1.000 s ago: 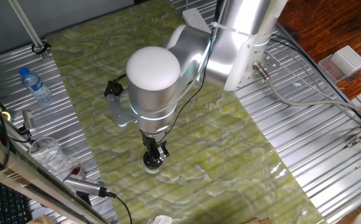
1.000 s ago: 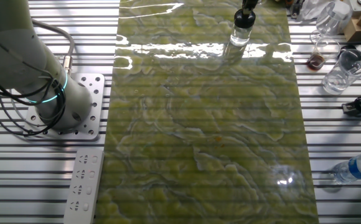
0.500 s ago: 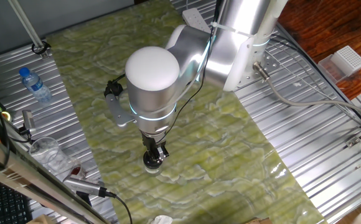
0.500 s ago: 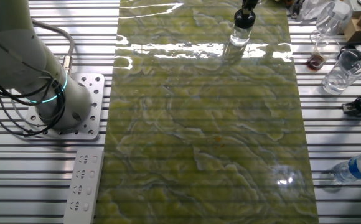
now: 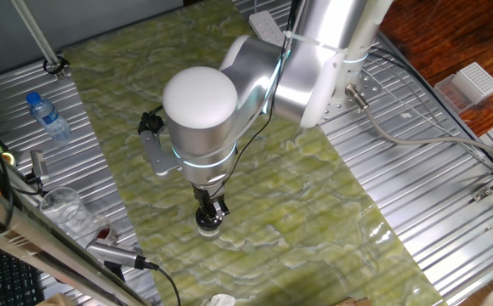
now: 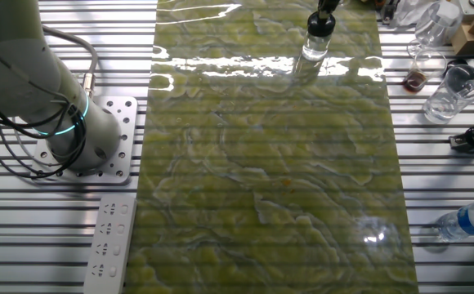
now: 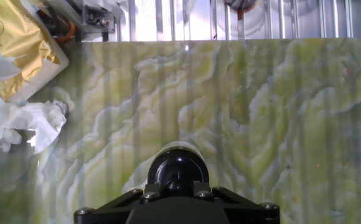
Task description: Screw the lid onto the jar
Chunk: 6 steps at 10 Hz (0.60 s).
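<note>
The jar (image 5: 210, 224) stands upright on the green marbled mat (image 5: 314, 212), small and pale-bodied. The black lid (image 7: 178, 167) sits on top of it. My gripper (image 5: 212, 206) comes straight down onto it and is shut on the lid, with a finger (image 7: 151, 189) on each side. In the other fixed view the jar (image 6: 316, 47) stands at the mat's far edge with the lid (image 6: 319, 23) on it and the gripper (image 6: 327, 8) just above, mostly cut off by the frame. The jar body is hidden under the lid in the hand view.
A blue-capped water bottle (image 5: 48, 117) and a clear cup (image 5: 63, 209) lie on the slatted metal table left of the mat. A gold packet (image 7: 14, 45) and crumpled white paper (image 7: 28, 121) sit near the jar. A power strip (image 6: 110, 241) lies by the arm's base.
The arm's upper joints have shifted slightly left over the last second. The gripper stays on the lid and the jar has not moved.
</note>
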{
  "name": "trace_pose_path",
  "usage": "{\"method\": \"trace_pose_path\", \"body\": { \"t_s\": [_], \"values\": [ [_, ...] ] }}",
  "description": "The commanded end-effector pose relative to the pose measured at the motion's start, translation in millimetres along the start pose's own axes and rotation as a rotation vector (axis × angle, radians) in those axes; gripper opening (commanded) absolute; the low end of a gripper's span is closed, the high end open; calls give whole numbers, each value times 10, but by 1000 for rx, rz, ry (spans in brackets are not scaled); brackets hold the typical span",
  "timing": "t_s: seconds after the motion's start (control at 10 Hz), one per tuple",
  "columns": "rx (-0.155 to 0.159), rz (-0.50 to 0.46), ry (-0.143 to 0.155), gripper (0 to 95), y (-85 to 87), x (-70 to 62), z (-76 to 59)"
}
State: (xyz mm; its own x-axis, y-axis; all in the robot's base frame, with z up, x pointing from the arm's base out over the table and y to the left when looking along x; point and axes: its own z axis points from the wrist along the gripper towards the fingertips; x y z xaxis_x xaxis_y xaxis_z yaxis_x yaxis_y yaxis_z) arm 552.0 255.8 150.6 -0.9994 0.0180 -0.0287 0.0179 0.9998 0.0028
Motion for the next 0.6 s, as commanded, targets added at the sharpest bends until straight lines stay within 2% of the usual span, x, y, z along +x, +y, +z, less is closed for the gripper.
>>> {"method": "trace_pose_path", "body": {
  "t_s": [0.1, 0.6],
  "values": [
    [0, 2, 4, 0, 2, 5, -10],
    [3, 15, 10, 0, 14, -19, -21]
  ]
}}
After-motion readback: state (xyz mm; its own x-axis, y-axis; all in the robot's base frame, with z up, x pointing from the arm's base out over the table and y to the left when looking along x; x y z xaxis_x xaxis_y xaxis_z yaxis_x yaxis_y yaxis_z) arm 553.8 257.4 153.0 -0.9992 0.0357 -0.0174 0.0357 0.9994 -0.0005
